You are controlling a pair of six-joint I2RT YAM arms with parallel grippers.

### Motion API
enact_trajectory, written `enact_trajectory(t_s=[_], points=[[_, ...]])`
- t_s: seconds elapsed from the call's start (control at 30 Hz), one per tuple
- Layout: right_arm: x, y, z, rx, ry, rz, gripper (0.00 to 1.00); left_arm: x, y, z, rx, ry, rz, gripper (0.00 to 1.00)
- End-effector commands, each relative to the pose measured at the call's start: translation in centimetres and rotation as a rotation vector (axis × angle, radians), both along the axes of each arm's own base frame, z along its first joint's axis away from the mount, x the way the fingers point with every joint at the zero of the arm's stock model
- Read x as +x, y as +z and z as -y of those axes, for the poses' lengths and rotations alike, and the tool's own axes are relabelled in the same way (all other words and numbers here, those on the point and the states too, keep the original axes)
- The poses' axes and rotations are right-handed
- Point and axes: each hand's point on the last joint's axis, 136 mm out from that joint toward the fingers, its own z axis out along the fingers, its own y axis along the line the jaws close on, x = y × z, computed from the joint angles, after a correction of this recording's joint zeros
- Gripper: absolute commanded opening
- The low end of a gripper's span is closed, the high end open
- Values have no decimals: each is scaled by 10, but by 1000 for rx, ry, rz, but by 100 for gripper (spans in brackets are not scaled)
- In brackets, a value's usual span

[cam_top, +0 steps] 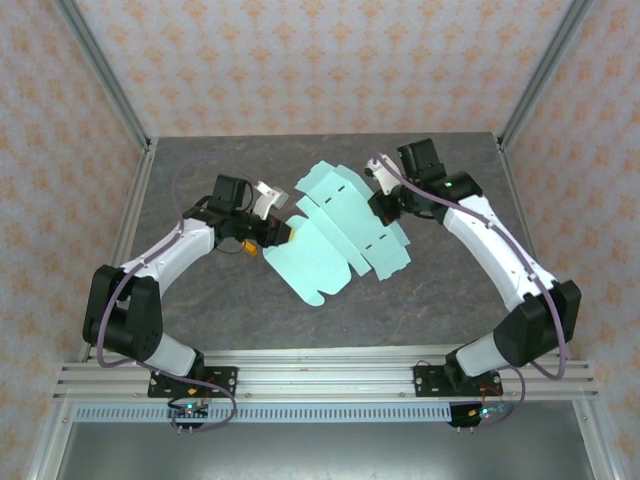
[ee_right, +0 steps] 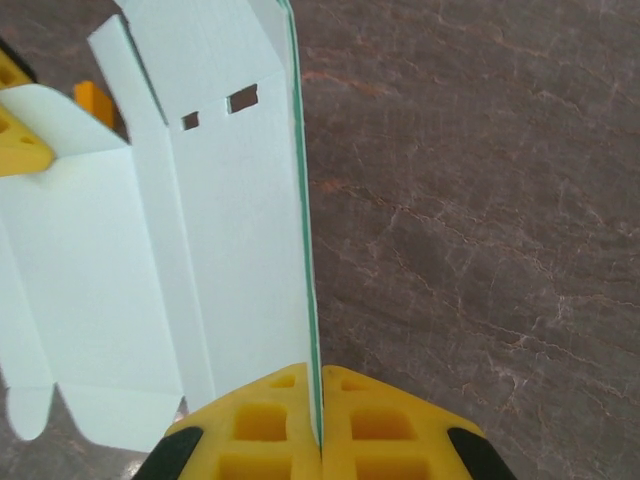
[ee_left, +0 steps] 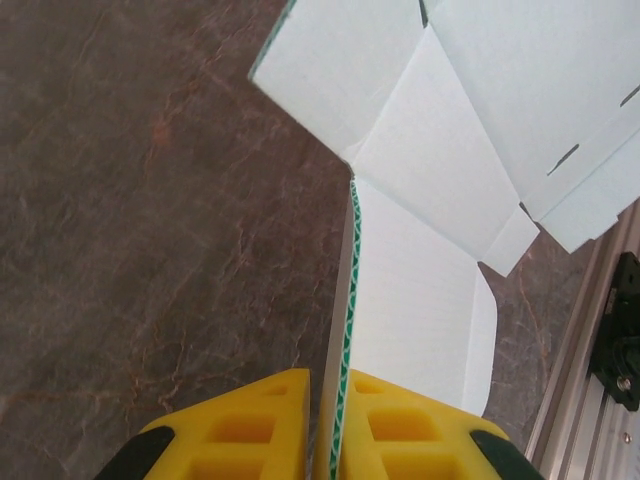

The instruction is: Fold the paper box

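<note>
**Paper box: unfolded sheet pinched at two opposite edges**

The paper box [cam_top: 335, 240] was an unfolded pale mint sheet at the middle of the table [cam_top: 200, 310], skewed to the table's edges. Its long creases ran diagonally from far-left to near-right, and I took that as the long axis. A broad rounded flap pointed near-left, and the slotted panels sat on the far and right sides.

The left fingers [ee_left: 305, 385] were closed on the sheet's left edge, which stood upright between the yellow pads. The right fingers [ee_right: 345, 385] were closed on the opposite edge, also raised on edge.

In the top view the left gripper [cam_top: 280, 232] and right gripper [cam_top: 385, 205] faced each other across the sheet.
</note>
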Motion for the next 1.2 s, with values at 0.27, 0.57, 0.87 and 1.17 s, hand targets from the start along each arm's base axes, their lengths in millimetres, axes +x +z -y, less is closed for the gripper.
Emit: enact_trajectory(t_s=[0.27, 0.57, 0.87, 1.17], points=[[45, -69, -15, -217, 37, 9, 0, 12, -51, -8, 66, 224, -111, 17], [60, -122, -13, -360, 120, -19, 0, 6, -83, -16, 133, 258, -172, 36], [73, -149, -21, -427, 241, 32, 0, 24, -74, -47, 260, 411, -66, 48], [97, -179, -17, -526, 221, 59, 0, 41, -59, -57, 258, 509, -15, 48]])
